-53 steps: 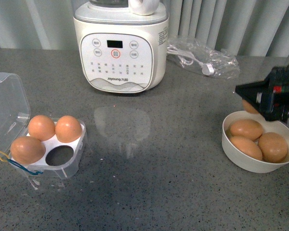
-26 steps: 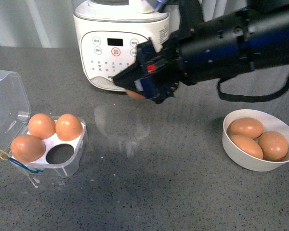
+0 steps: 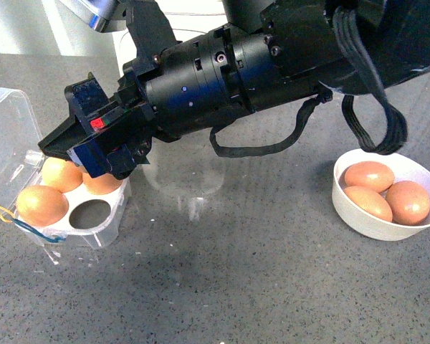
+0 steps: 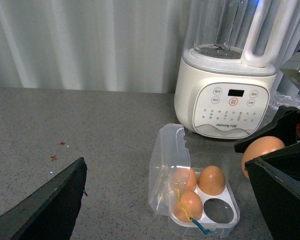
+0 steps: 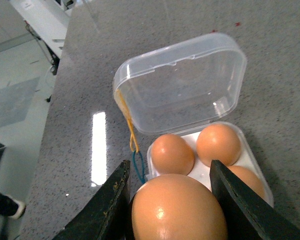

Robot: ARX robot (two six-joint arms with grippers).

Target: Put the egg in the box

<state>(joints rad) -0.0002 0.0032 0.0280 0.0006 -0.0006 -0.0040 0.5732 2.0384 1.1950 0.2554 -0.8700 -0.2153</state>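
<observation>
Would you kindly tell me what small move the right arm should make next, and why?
Probably lower the right pincer gently toward the empty cup. It is shut on the egg and hovers above the box, whose lid stands open. Three cups are filled, so only that cup is free.

A smooth orange-brown egg [image 5: 179,207] hangs gripped just over the clear plastic four-cup box [image 5: 180,85], lid open, three cups filled, one empty

Seven eggs [image 3: 373,175], one clear egg box [image 3: 11,136], one white bowl [image 3: 376,229], one blender [image 4: 225,100]
</observation>
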